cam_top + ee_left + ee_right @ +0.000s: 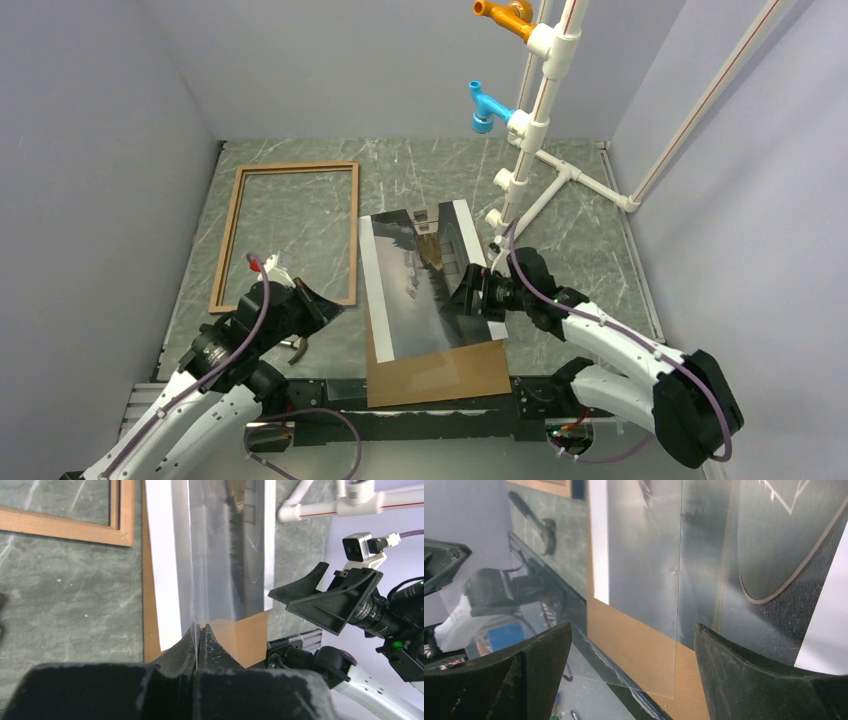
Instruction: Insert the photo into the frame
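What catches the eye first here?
The glossy photo lies mid-table on a brown backing board, the wooden frame empty at far left. The right gripper stands open at the photo's right edge; the left gripper is shut, apparently pinching a clear sheet.
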